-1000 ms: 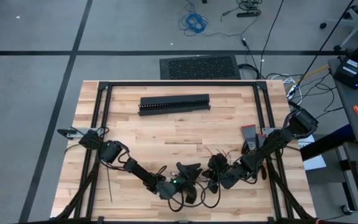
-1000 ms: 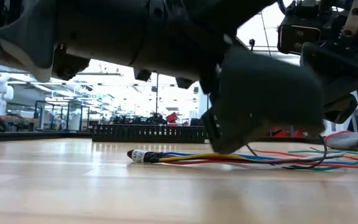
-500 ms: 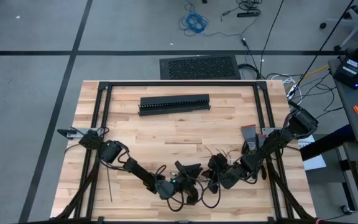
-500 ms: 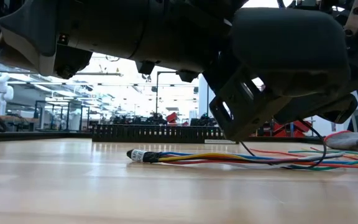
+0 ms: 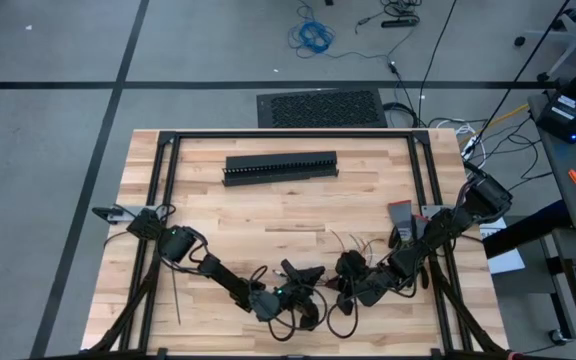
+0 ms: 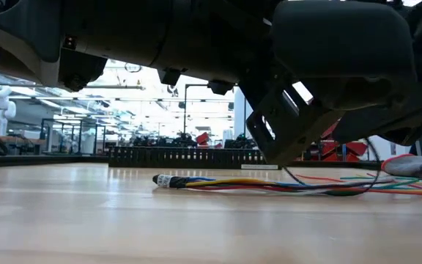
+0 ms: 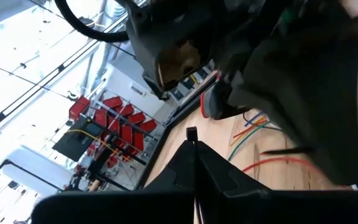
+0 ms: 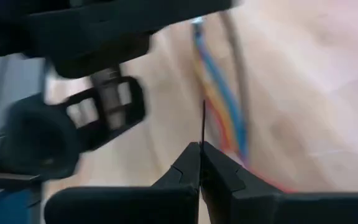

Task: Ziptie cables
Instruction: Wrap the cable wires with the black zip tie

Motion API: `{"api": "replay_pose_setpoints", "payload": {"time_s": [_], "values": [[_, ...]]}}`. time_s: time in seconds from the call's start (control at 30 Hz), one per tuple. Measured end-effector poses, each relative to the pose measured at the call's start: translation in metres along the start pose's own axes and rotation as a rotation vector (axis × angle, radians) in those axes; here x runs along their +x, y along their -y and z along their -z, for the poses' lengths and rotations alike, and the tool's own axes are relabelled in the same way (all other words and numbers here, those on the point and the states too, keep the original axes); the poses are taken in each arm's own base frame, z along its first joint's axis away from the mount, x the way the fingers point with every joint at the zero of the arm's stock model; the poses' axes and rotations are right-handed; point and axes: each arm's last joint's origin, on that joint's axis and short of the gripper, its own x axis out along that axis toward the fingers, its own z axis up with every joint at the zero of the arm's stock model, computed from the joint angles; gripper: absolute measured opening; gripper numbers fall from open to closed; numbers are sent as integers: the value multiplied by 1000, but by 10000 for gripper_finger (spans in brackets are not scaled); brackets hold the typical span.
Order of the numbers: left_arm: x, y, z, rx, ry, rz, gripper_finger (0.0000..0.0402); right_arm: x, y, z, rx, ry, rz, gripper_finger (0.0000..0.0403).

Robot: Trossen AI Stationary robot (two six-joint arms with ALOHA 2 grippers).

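The high view is showing both hands meeting low over the near edge of the tabletop [image 5: 268, 210]; the left hand [image 5: 313, 272] is clenched, with its fingers [image 7: 194, 155] pressed together; a thin dark ziptie [image 8: 203, 124] is sticking out between the clenched fingertips of the right hand [image 8: 200, 152], which is just beside the left hand; the cables [image 6: 269, 184] are lying flat on the wood directly under both hands, their taped end pointing away from the right hand; a black slotted duct [image 5: 281, 167] is lying well apart, beyond both hands.
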Motion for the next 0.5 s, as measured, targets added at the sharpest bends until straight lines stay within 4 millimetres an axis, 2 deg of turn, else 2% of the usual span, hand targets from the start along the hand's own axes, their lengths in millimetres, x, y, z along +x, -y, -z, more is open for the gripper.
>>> {"api": "replay_pose_setpoints", "payload": {"time_s": [0.17, 0.5], "values": [[-2, 3, 0, 27, 9, 22, 2, -4, -14, 2, -12, 3, -134, 0], [-26, 13, -10, 92, 97, 109, 1, -5, -17, -1, -34, 28, -166, 0]]}}
